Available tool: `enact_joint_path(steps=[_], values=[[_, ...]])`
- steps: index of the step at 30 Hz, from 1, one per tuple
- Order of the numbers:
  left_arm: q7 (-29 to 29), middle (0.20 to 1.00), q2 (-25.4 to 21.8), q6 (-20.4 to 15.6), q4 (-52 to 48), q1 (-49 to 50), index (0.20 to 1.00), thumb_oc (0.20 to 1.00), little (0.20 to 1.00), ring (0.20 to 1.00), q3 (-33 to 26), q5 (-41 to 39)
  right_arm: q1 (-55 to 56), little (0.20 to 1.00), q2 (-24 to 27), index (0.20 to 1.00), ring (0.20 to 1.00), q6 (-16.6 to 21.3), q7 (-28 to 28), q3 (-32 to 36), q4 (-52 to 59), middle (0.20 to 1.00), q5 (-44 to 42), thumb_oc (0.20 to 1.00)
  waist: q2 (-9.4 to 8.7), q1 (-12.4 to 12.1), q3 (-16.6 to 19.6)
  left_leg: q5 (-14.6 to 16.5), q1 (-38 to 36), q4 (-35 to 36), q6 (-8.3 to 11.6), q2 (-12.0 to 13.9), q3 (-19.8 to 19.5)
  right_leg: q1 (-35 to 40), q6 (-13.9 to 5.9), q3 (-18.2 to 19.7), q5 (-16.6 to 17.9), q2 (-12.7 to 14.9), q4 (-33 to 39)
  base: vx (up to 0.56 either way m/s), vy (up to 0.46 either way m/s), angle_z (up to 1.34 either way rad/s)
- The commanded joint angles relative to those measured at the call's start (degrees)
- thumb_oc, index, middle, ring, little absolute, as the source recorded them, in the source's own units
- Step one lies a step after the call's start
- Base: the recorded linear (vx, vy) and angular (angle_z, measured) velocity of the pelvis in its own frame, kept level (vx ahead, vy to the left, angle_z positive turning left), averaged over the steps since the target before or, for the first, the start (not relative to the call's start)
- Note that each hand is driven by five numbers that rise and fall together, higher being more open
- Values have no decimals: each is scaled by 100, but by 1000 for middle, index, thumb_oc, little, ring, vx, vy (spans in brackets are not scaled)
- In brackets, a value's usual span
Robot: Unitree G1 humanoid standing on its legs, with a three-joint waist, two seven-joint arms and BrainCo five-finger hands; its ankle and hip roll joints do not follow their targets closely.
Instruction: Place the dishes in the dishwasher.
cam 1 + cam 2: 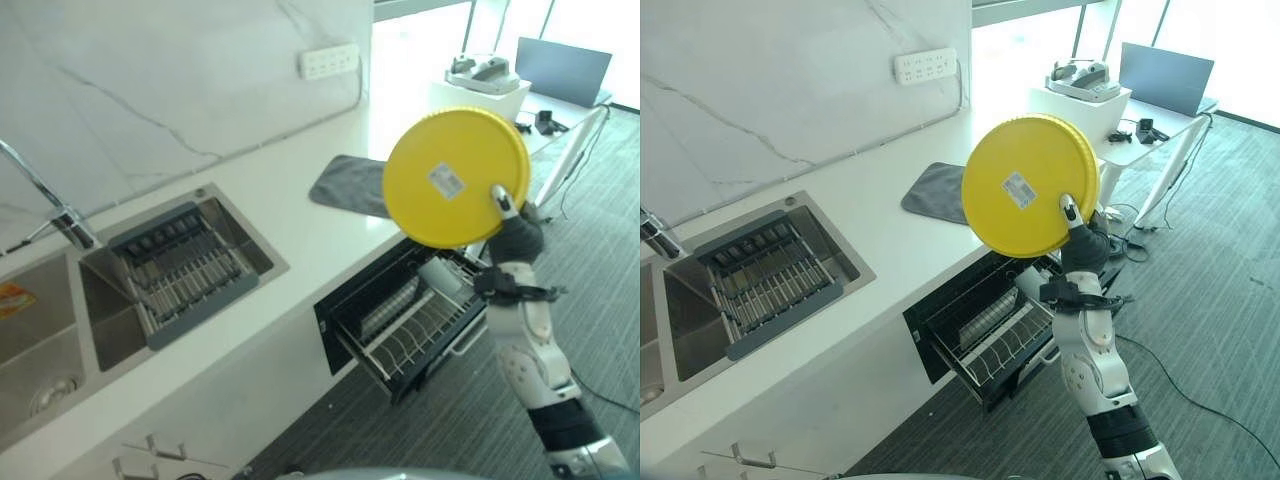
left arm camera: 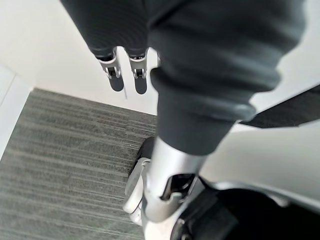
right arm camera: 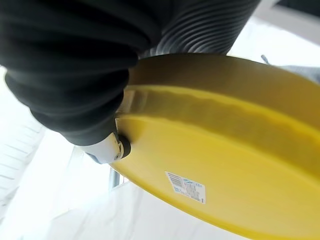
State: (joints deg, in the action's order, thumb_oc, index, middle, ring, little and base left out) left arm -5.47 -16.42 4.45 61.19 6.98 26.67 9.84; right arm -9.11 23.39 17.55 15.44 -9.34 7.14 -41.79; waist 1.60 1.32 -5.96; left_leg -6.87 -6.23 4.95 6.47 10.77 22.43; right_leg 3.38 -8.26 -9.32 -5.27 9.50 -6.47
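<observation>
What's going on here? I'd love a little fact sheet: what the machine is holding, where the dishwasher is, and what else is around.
Held item: yellow plate, underside with a sticker facing the camera
Holding it: right robot hand, thumb pinching the plate's lower rim
Plate position: raised in the air above the dishwasher
Dishwasher: drawer pulled open under the counter, wire rack visible
Left robot hand: idle, fingers straight, above grey carpet
Counter: white, with a grey cloth
Sink: holds a grey drying rack
</observation>
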Motion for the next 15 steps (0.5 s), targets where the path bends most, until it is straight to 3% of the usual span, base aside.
enact_joint_path(steps=[1,9,15], values=[[-72,1000,-34,-73,-320,-628,1000,1000,1000,1000,-95,47,-676,200,221,200,200,247,-354,459,483,200,649,200,-108,-52,-509,1289,184,-1232,-399,-145,-509,62,224,-783,-276,263,-458,-40,-29,-20],[-104,1000,-131,-83,-769,-702,1000,1000,1000,1000,-278,-186,-323,200,739,200,200,251,-722,912,42,200,1152,200,-107,17,-981,1370,758,-1720,-420,-110,-683,-541,237,-625,-356,319,-982,-65,-6,-7],[-85,1000,-229,-3,-890,-761,1000,1000,1000,1000,-450,-267,-284,200,786,200,200,312,-824,1059,-228,200,1109,200,-83,36,-1230,1387,1011,-1955,-430,-103,-696,-824,240,-577,-409,363,-1281,-69,19,-6]])
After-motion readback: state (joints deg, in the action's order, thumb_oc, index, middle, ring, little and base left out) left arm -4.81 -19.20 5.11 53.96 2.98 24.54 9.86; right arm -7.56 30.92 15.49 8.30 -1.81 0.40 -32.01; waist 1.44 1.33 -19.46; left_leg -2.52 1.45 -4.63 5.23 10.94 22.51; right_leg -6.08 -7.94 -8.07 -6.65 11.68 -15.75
